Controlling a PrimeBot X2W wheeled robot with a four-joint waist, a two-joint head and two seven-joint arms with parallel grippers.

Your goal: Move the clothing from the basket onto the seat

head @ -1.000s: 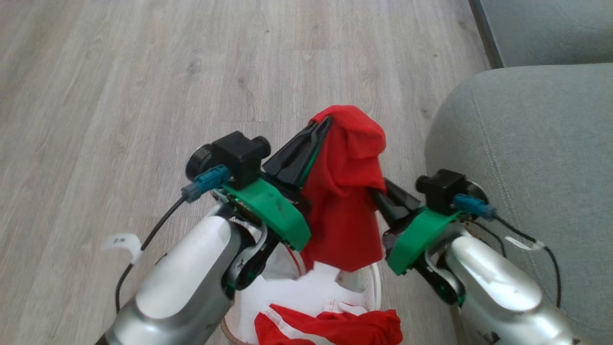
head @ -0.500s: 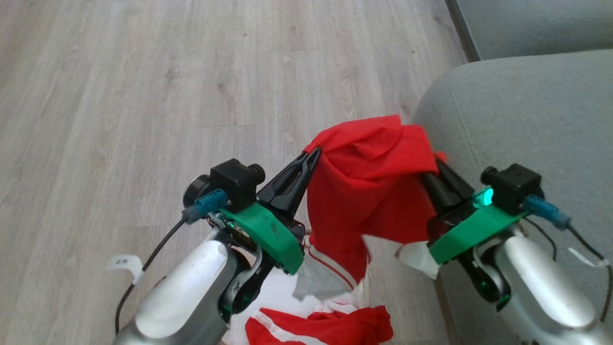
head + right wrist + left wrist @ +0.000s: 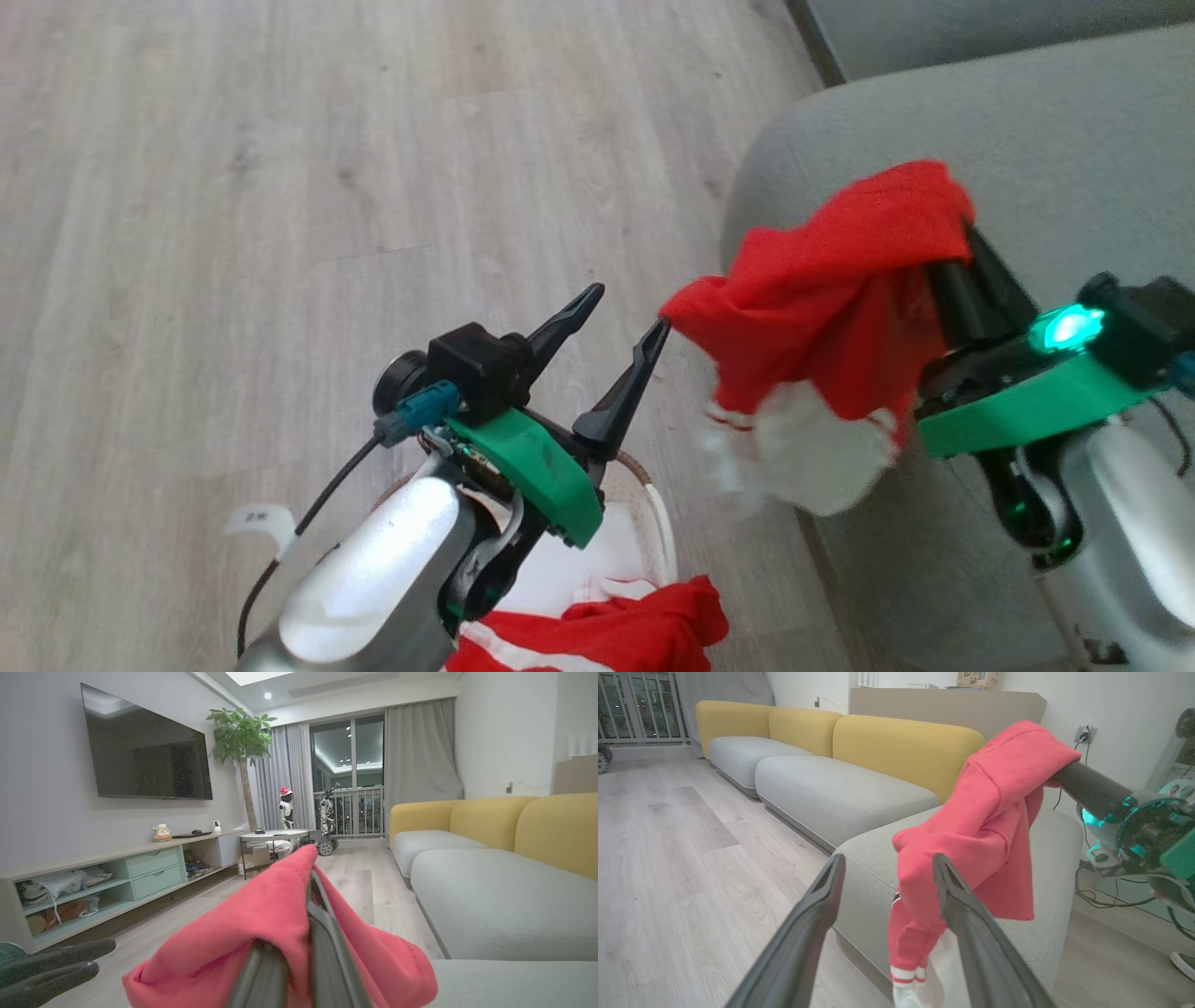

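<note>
- while clamped shut on a red garment [image 3: 822, 299], hanging it at the seat's [image 3: 934, 112] corner: right gripper [image 3: 966, 245].
- left gripper [image 3: 630, 308] spread wide, empty, by the basket [image 3: 653, 504].
- more red clothing [image 3: 607, 635] inside.

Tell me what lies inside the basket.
Inside the basket, a red garment with white stripes is visible. The left arm hides the rest of it, so more could lie there.
</note>
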